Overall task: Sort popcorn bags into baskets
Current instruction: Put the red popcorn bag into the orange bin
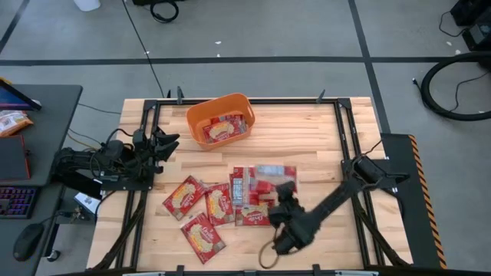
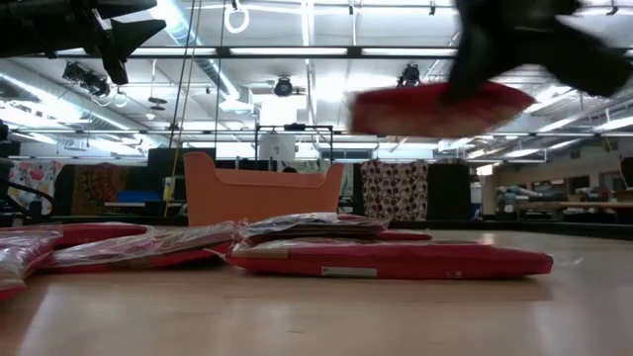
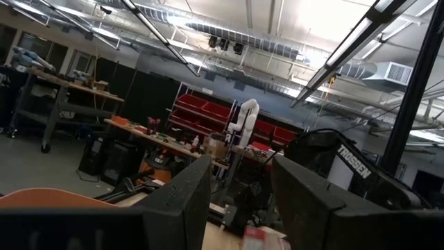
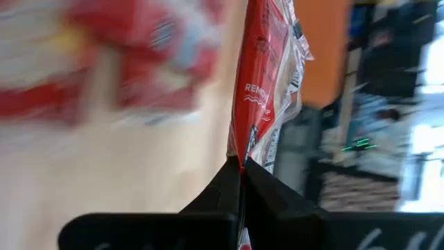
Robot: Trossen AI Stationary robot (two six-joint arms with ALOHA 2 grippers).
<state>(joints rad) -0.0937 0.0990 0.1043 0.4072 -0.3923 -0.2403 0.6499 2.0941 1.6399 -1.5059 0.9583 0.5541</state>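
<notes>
Several flat red popcorn packets (image 1: 219, 203) lie on the wooden table near its front edge, some overlapping; the low view shows them as a low pile (image 2: 391, 259). The orange basket (image 1: 220, 120) stands near the far edge with a few packets inside, and appears again in the low view (image 2: 262, 193). My right gripper (image 1: 278, 208) is over the right end of the packet group, shut on one packet (image 2: 440, 107). My left gripper (image 1: 167, 143) waits open at the table's left edge, left of the basket, holding nothing. My right gripper pinches one red packet between its two fingers by an edge (image 4: 242, 161). The wrist view shows the packet edge-on, reaching away from the fingertips. In the low view the packet is lifted clear of the pile and lies roughly level, with the gripper on its right end.
Bare wood lies between the basket and the packet group, and to the right of the packets (image 1: 322, 146). A dark metal frame (image 1: 341, 123) runs along the table's sides. A desk with a keyboard and an orange-and-white snack bag (image 1: 14, 121) stands off the table's left.
</notes>
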